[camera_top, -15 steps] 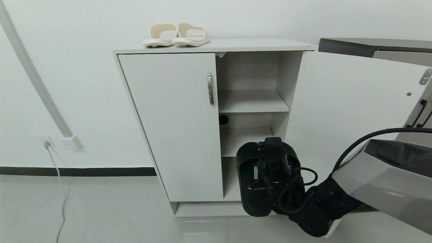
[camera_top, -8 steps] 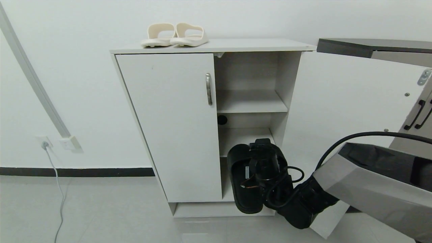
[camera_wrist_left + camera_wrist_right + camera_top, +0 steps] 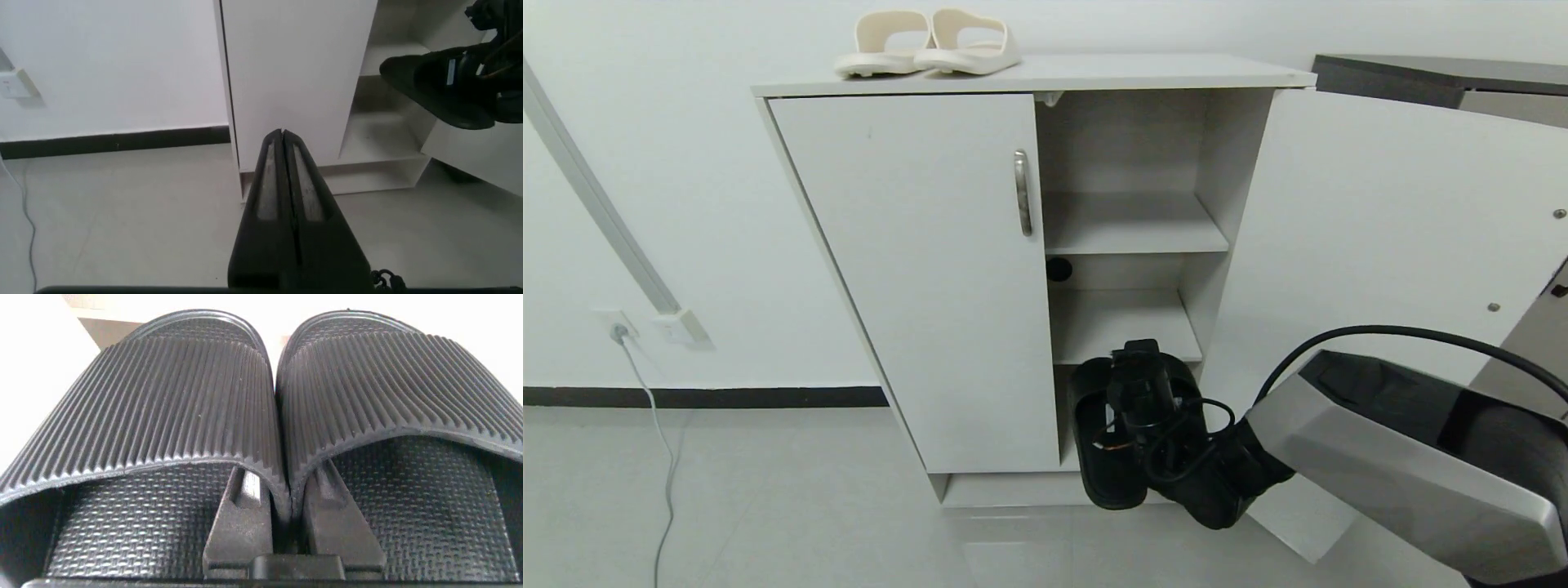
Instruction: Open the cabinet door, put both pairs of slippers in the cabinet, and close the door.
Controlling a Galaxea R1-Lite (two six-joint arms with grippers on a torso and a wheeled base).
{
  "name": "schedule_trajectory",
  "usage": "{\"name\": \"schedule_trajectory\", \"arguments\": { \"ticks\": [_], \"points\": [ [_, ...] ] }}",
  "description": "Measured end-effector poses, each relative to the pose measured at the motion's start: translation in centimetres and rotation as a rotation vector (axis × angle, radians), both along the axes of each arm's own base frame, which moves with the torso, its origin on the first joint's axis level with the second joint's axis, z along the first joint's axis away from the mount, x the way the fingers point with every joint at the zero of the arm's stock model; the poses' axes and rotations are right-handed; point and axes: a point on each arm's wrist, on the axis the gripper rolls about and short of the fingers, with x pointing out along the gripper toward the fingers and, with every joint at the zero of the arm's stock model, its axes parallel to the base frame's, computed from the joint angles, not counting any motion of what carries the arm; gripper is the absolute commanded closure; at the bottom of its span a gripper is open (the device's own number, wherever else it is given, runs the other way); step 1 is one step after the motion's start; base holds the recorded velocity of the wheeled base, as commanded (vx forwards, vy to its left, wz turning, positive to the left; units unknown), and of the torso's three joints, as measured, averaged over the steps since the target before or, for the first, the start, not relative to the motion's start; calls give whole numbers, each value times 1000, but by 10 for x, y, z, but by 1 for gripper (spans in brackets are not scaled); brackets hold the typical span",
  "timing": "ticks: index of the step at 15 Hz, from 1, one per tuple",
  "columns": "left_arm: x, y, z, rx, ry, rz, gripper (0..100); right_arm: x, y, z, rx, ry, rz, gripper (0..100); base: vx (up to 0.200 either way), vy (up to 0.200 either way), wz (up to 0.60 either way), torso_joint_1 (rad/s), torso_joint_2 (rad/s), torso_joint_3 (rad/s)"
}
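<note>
Closer now than a second ago, my right gripper [image 3: 1134,384], jaws clamped on the black slippers [image 3: 1094,445], sits at the bottom compartment of the cabinet [image 3: 1029,75]; beige slippers [image 3: 927,41] wait on top, door [image 3: 1380,212] unclosed, left gripper [image 3: 282,155] jaws together, empty.

The black slippers [image 3: 1096,464] are showing straight ridged lines on their straps and tiny bumps inside. The cream slippers [image 3: 964,55] are looking all one colour. The cabinet [image 3: 915,269] is looking white, its handle [image 3: 1022,193] shining silver. The floor [image 3: 768,506] is looking pale grey.
</note>
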Motion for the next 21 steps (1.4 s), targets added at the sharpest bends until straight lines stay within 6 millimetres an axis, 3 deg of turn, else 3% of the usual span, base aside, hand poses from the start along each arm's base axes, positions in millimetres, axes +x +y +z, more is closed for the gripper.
{"name": "schedule_trajectory", "arguments": {
  "ticks": [3, 8, 12, 21],
  "points": [
    [0, 0, 0, -1, 0, 0, 100, 7, -1, -2, 17, -17, -15, 100, 0, 0, 0, 7, 5, -193],
    [0, 0, 0, -1, 0, 0, 100, 9, -2, 9, 71, -190, -18, 100, 0, 0, 0, 1, 0, -43],
    [0, 0, 0, -1, 0, 0, 100, 14, -9, 4, 60, -184, -32, 100, 0, 0, 0, 0, 0, 0],
    [0, 0, 0, -1, 0, 0, 100, 17, -12, 3, 56, -180, -37, 100, 200, 0, 0, 4, 3, 2]
  ]
}}
